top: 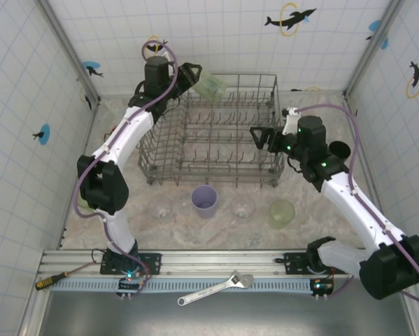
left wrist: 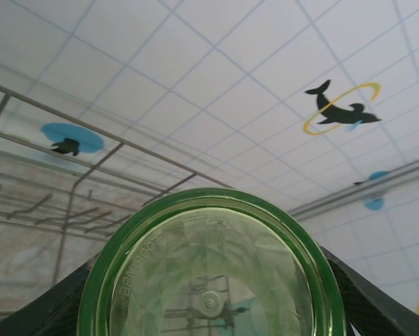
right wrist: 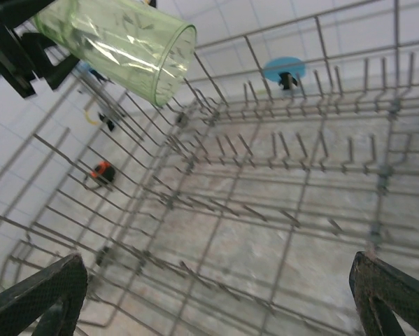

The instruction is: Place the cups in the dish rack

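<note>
Left fingers (left wrist: 380, 308) clamp a translucent green cup (left wrist: 209, 280); right fingers (right wrist: 41, 297) spread over wire rack (top: 209, 150).

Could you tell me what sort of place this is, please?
Probably a lab test cell dressed as a kitchen: tile-print walls with dolphin stickers, a dish rack on a marble-look top, and a wrench by the arm mounts.

Top camera looks down from behind; both wrist cameras sit close, sharing the translucent green plastic cup (left wrist: 209, 280) and grey wire rack (top: 212, 173).
</note>
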You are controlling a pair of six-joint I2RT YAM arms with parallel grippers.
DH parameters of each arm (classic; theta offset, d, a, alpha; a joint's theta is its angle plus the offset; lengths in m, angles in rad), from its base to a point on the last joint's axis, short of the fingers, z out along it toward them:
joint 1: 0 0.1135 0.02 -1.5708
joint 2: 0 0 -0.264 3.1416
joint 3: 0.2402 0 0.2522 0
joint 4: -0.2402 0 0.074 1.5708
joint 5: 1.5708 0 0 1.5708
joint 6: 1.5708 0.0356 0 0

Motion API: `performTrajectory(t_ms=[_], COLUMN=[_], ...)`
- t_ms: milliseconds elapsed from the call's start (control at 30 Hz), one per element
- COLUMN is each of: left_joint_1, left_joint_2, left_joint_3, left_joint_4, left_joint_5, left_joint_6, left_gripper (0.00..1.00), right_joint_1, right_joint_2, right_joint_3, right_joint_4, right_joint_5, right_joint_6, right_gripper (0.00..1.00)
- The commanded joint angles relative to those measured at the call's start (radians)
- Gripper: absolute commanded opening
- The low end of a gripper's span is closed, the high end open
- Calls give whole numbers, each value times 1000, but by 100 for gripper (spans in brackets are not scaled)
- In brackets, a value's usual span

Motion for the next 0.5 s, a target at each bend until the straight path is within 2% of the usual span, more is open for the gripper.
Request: performTrajectory(t_ms=[0, 200, 467], left_joint_1=[-17, -40, -47], left_joint_2=[35, 90, 135], left_joint_3=[82, 161, 161], left_joint_4=[-87, -175, -186], left_joint_5=[-115, -233, -281], left_joint_6=[132, 236, 298], left_gripper=[0, 0, 0], right_joint_1=[-7, -9, -19], right_joint_2=[-63, -136, -150], right_joint_3=[-25, -69, -103], right_joint_4=[-128, -205, -247], right_joint_5=[65, 138, 152], right_joint_6=[-77, -130, -160], right_gripper=[100, 100, 100])
